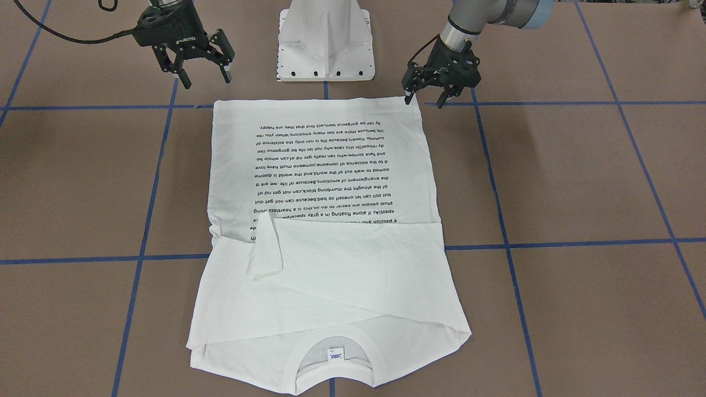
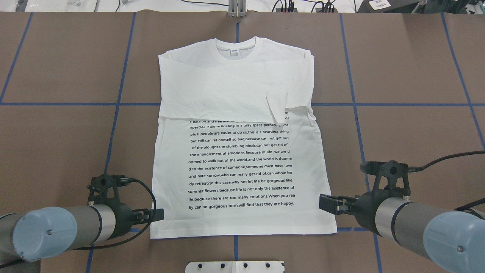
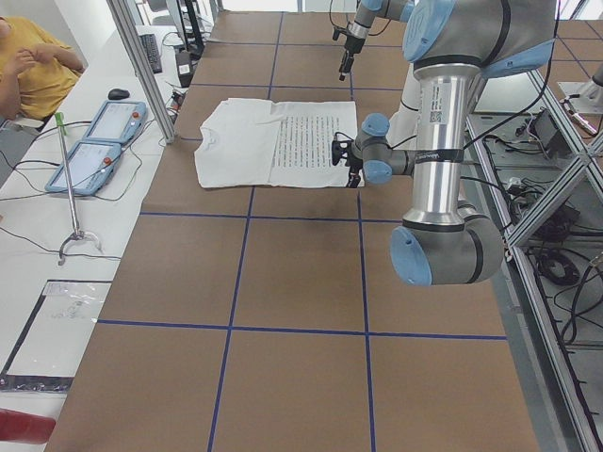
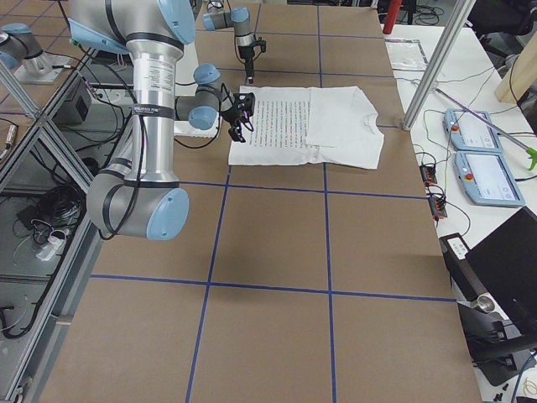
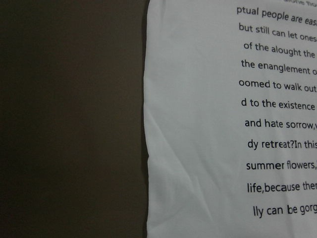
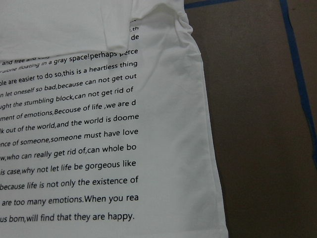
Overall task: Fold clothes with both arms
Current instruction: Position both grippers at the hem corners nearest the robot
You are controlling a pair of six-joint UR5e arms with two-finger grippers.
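white long-sleeved T-shirt (image 1: 331, 182) flat on table (image 1: 579, 182), sleeves already folded across chest. left end effector (image 1: 424, 101) and right end effector (image 1: 205, 80) both spread apart by hem corners, gripping nothing. Hem-to-collar fold looks left.

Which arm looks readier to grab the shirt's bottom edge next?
Probably the left: the left gripper, open, sits right at a hem corner of the shirt. The right gripper, also open, hangs farther from its corner.
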